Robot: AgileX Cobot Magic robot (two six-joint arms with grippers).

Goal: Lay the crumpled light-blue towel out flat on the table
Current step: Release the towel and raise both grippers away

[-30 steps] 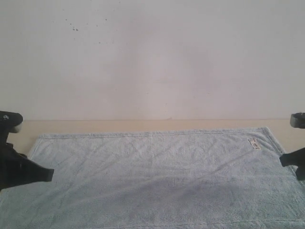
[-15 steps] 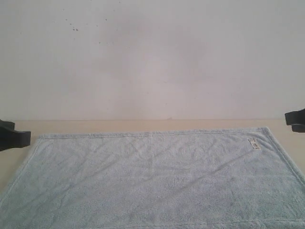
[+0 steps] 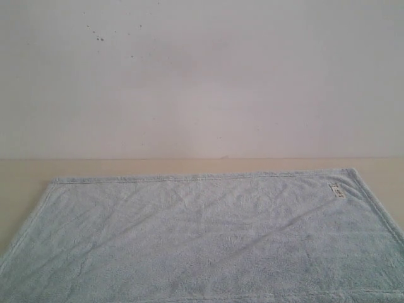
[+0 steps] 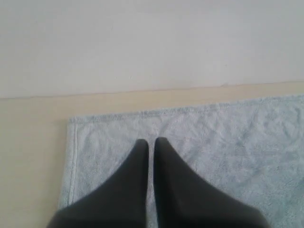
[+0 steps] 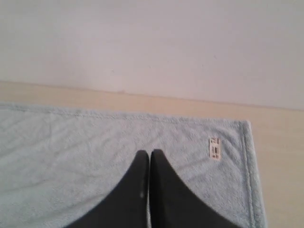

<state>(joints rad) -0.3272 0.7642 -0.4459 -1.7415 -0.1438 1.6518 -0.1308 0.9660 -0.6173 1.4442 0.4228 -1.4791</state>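
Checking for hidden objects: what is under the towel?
The towel lies flat, faintly creased, with no bumps. The table shows past its far and side edges; the surface directly beneath is covered and unseen.

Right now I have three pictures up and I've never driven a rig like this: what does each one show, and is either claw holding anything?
This is a robot with two arms, each ending in a gripper. The wide picture comes from a camera off the arms, facing the white wall; neither arm shows in it. The other two come from wrist cameras looking along the dark fingers. A light-blue towel lies spread flat on the beige table, its white label near the far right corner. The left gripper and right gripper are both shut and hold nothing.
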